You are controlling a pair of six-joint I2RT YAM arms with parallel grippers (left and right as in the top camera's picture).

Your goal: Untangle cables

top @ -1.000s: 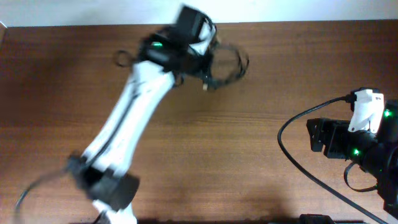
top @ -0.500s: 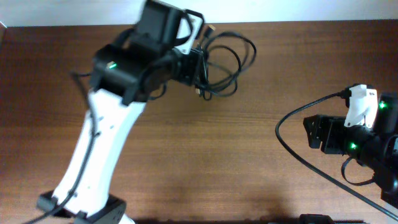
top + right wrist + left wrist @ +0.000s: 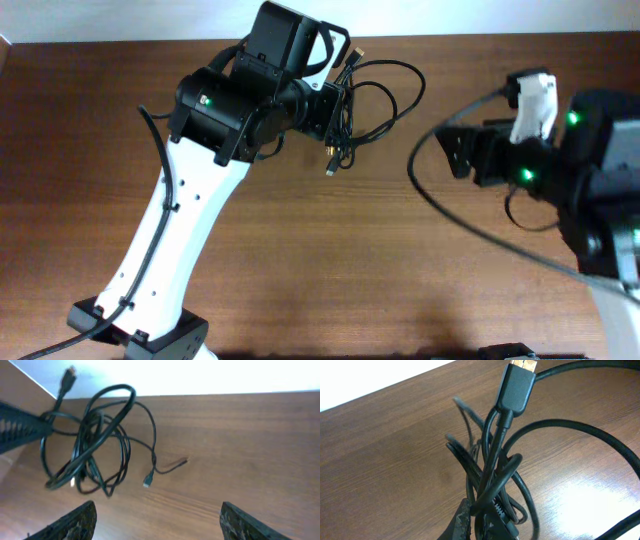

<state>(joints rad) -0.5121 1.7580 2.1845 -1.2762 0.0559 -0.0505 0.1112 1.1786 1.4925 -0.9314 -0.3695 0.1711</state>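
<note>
A tangled bundle of thin black cables (image 3: 350, 122) hangs from my left gripper (image 3: 338, 112) above the brown table near its far edge. In the left wrist view the gripper (image 3: 477, 516) is shut on the cables (image 3: 492, 467), and a black plug with a gold tip (image 3: 519, 382) sticks up. My right gripper (image 3: 452, 150) is to the right of the bundle, apart from it. In the right wrist view it (image 3: 157, 525) is wide open and empty, with the cables (image 3: 95, 440) ahead at the left and a small loose plug end (image 3: 148, 480) hanging down.
The table's far edge meets a white wall (image 3: 450, 18) just behind the bundle. The right arm's thick black wire (image 3: 432, 205) loops over the table's right side. The left arm's white link (image 3: 180, 240) crosses the left half, with its base (image 3: 140, 335) at the front.
My left gripper has risen with the cable bundle. My right arm has swung left and toward the far edge, closer to the bundle.
</note>
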